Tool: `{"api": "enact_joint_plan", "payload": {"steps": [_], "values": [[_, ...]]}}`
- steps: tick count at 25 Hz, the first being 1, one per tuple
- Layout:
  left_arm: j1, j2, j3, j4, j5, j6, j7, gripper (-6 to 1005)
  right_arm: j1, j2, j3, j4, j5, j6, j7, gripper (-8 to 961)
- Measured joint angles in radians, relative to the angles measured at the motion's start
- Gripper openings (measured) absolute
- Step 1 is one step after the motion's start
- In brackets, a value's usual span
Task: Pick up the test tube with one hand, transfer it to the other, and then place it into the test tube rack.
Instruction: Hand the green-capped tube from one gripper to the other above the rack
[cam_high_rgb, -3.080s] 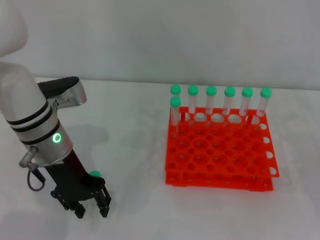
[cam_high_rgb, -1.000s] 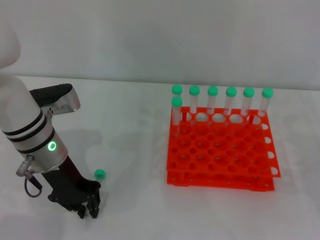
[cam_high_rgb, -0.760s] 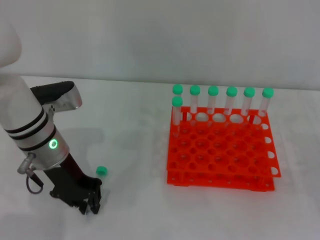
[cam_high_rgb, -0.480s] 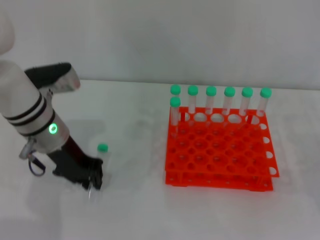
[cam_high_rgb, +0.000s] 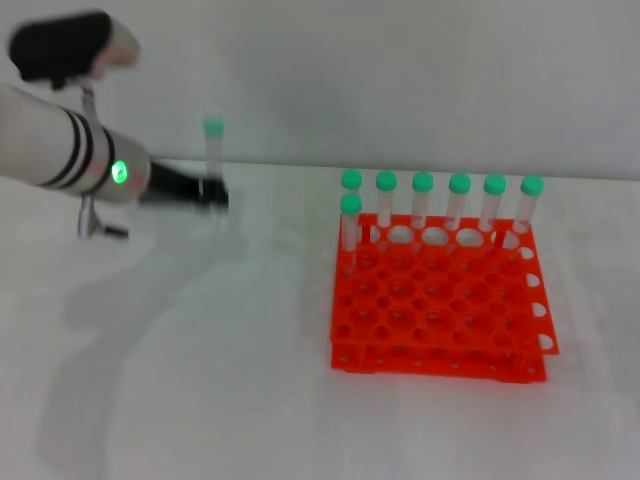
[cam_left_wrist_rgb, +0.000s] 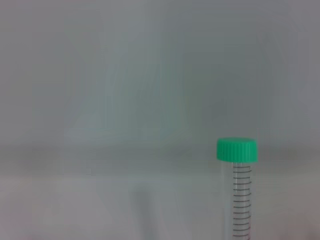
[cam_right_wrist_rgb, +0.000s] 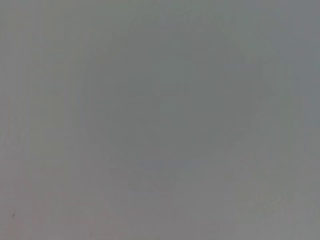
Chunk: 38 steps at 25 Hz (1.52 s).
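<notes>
The left gripper (cam_high_rgb: 205, 192) pinches the test tube (cam_high_rgb: 213, 160) upright, green cap up, high above the counter (cam_high_rgb: 200, 350), left of the test tube rack (cam_high_rgb: 440, 300). For the handover, keep it vertical and steady — the right gripper isn't visible.

the head camera looks forward and down from above, taking in the white table (cam_high_rgb: 200, 380) with the test tube rack (cam_high_rgb: 440, 300) toward four o'clock. the left wrist camera faces a pale wall, close to the test tube (cam_left_wrist_rgb: 238, 190) at five o'clock; both views share that tube. the right wrist camera shows only blank grey, perhaps a wall.
</notes>
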Motion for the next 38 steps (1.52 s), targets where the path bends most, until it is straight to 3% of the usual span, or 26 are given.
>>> {"api": "enact_joint_plan", "payload": {"steps": [2, 5, 11, 15, 21, 23, 24, 25, 32, 38], "values": [[0.049, -0.019, 0.002, 0.041, -0.089, -0.154, 0.086, 195, -0.001, -0.001, 0.005, 0.002, 0.000, 0.000, 0.022, 839], [0.105, -0.030, 0.009, 0.061, -0.295, -0.323, 0.312, 195, -0.012, -0.002, 0.023, -0.004, 0.000, -0.001, 0.036, 839], [0.160, -0.034, 0.023, -0.015, -0.839, -0.400, 0.921, 195, -0.020, -0.011, 0.042, -0.007, -0.004, -0.015, 0.093, 839], [0.190, -0.034, 0.025, -0.079, -1.088, -0.315, 1.259, 195, -0.019, -0.021, 0.037, -0.007, -0.011, -0.037, 0.131, 839], [0.226, -0.026, 0.014, -0.299, -1.483, 0.079, 1.818, 195, -0.011, -0.058, 0.034, -0.019, -0.173, -0.072, 0.292, 839], [0.226, -0.026, 0.014, -0.299, -1.483, 0.079, 1.818, 195, -0.006, -0.068, 0.035, -0.020, -0.216, -0.093, 0.336, 839], [0.242, -0.022, 0.012, -0.338, -1.512, 0.177, 1.885, 195, -0.006, -0.068, 0.035, -0.020, -0.216, -0.093, 0.336, 839], [0.255, -0.020, 0.012, -0.347, -1.502, 0.221, 1.887, 195, 0.001, -0.087, 0.036, -0.020, -0.284, -0.141, 0.406, 839], [0.303, -0.007, 0.013, -0.389, -1.432, 0.439, 1.923, 196, 0.014, -0.139, 0.036, -0.031, -0.448, -0.251, 0.558, 839], [0.309, -0.017, 0.011, -0.454, -1.449, 0.462, 1.918, 196, 0.018, -0.179, 0.039, -0.032, -0.621, -0.440, 0.627, 839]]}}
